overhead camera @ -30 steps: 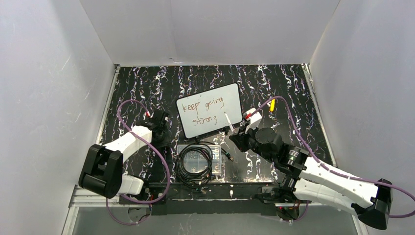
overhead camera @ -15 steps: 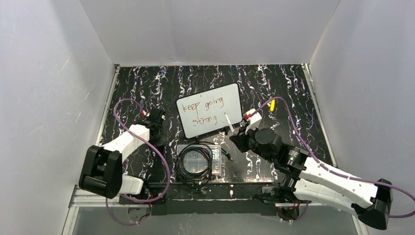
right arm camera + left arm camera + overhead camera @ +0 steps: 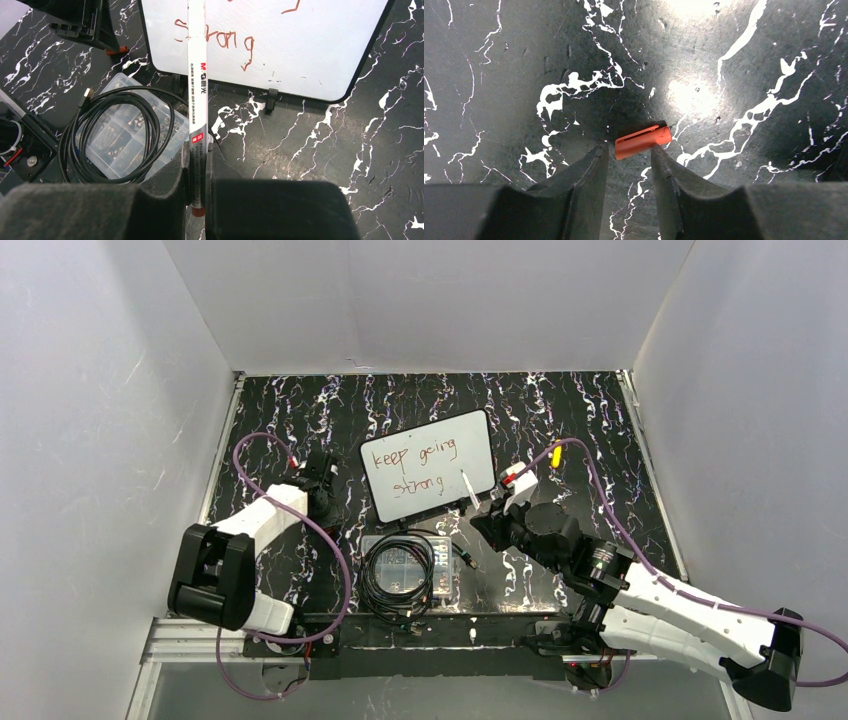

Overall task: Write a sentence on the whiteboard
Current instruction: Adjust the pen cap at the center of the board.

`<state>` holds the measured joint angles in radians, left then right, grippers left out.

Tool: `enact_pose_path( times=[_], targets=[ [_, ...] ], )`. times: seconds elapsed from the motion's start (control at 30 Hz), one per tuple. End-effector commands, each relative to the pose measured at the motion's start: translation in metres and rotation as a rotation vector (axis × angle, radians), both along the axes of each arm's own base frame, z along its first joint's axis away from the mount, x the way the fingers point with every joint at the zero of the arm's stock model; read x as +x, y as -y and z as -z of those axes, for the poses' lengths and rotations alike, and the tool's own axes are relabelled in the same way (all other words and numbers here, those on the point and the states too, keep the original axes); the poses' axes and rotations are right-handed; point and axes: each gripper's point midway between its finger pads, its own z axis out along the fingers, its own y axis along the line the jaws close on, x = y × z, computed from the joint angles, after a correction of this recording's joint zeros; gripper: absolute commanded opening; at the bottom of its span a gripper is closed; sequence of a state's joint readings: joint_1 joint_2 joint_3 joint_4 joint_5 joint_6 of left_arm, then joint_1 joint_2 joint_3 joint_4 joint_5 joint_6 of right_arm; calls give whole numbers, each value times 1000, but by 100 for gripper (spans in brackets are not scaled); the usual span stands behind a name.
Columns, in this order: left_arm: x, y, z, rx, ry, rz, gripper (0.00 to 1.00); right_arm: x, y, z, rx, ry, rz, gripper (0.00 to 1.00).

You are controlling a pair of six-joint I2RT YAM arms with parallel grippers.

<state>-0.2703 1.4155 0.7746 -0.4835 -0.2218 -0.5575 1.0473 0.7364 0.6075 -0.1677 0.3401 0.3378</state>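
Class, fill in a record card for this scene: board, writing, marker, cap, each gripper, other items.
whiteboard: mid-table, black rim, two small feet
sentence: "keep going strong", two lines, reddish-brown
marker: white barrel, pointing at the board; contact unclear
cap: orange-red, lying on the table just beyond the left fingertips
left gripper: open, nothing held
right gripper: shut on the marker
other: clear box with coiled black cable in front of the board; small yellow object to its right
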Motion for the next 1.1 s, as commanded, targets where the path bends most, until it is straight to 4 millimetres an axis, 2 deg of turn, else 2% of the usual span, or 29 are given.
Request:
enact_pose_path(
  times=[0.0,0.13,0.4,0.53,0.7,1.07],
  targets=[
    [10,1,-19,-20,83,3,38,4,3,-8,23,24,27,1],
    [8,3,-28,-34,97,15,39,4,1,-7,21,21,23,1],
    [-10,7,-22,-85,64,-31,39,4,0,-3,3,6,18,1],
    [-15,-1,-21,-56,66,-65,39,3,1,-5,10,10,18,1],
    [-22,-4,-11,-55,17,-87,40,3,1,-5,12,10,17,1],
    [-25,-13,6,-35,-42,-111,44,3,1,-8,11,20,16,1]
  ],
)
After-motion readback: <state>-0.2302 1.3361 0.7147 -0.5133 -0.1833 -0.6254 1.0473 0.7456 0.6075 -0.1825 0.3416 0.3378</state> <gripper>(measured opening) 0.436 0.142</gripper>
